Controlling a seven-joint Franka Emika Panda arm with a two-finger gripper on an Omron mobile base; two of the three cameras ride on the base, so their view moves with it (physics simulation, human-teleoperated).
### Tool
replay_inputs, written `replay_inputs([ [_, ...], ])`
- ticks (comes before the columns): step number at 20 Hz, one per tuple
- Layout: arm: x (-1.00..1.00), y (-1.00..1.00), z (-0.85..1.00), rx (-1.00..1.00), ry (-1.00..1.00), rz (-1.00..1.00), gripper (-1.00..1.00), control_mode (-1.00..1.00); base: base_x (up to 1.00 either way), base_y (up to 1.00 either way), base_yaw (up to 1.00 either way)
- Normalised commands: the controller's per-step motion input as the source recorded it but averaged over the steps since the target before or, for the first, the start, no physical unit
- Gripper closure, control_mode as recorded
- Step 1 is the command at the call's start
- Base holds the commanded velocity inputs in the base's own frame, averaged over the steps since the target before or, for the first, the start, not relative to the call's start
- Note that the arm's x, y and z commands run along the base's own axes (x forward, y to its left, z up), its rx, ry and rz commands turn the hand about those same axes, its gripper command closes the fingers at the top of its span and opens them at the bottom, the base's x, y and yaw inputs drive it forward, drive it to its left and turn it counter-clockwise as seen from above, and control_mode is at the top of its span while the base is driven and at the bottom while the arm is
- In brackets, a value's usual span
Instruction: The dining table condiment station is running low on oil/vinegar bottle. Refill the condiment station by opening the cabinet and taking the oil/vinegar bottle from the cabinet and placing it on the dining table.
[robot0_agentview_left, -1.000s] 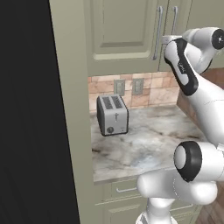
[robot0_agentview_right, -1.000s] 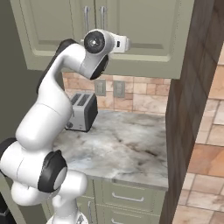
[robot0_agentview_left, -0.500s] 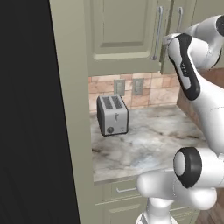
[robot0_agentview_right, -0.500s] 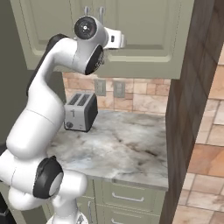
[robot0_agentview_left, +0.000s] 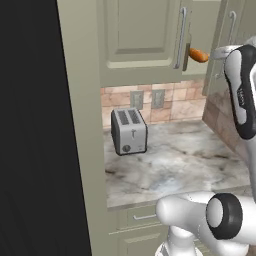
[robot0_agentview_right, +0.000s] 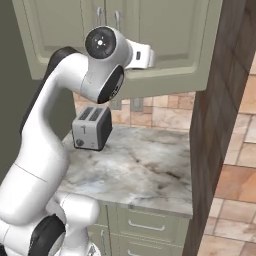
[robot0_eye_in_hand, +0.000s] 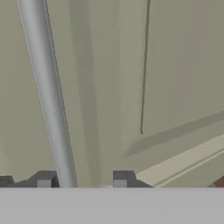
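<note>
Since the jaws stand apart round the cabinet (robot0_agentview_left: 140, 30) handle (robot0_eye_in_hand: 46, 87), one tip beside it, you risk slip-off on pull. Door looks barely ajar above the bench (robot0_agentview_left: 170, 165); bottle posn inside: cannot tell.

White arm (robot0_agentview_right: 45, 135) w/ dark joints

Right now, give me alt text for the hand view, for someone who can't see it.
Close view of a sage-green cabinet door with a raised panel. A long silver bar handle runs down it and passes between the gripper's two dark fingertips, which stand on either side of the bar with a gap on the right side.
</note>
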Motion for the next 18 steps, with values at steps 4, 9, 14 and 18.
replay_inputs([
  [4,-1.0,-0.96,0.0,0.02,0.02,-0.07,1.0,-1.0,0.0,0.0,0.0],
  [9,-0.86,-0.3,0.17,0.0,0.07,-0.04,-1.0,-1.0,0.0,0.0,0.0],
  [14,-0.42,0.27,0.27,-0.11,0.01,0.01,-1.0,-1.0,0.0,0.0,0.0],
  [18,-0.13,0.66,0.06,-0.21,0.11,0.04,-1.0,-1.0,0.0,0.0,0.0],
])
